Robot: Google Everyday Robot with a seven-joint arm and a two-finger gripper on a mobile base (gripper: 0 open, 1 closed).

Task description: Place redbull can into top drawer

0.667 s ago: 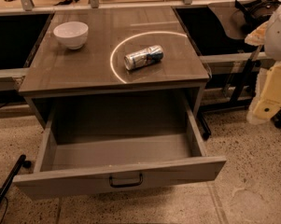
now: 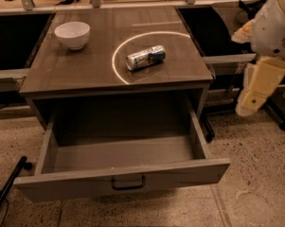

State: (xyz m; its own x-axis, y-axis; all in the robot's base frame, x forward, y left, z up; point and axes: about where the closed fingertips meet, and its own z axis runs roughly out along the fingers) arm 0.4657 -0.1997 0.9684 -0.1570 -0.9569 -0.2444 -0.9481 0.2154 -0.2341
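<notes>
While the gripper (image 2: 248,105) is hanging at the right side of the view, out over the speckled floor (image 2: 255,193) and off to the right of the cabinet, it is pointing down and slightly left and is touching nothing. It is open. Above it, the white arm housing (image 2: 277,25) is filling the upper right corner.

Well apart from the gripper, the redbull can (image 2: 146,57) is lying on its side on the brown worktop (image 2: 75,74), right of centre, with its shiny end turning toward the left. A bright ring of light (image 2: 114,63) is curving around the can on the worktop surface. Further left, near the back left corner, a white bowl (image 2: 72,34) is sitting upright, well apart from the can.

Below the worktop, the top drawer (image 2: 180,174) is standing pulled out toward the camera, its grey inner bottom showing and its flat front panel carrying a small dark handle (image 2: 128,183) at the centre. The can is resting outside the drawer, above and behind its opening. At the lower left, a black rod (image 2: 7,188) is leaning across the floor beside the drawer's corner.
</notes>
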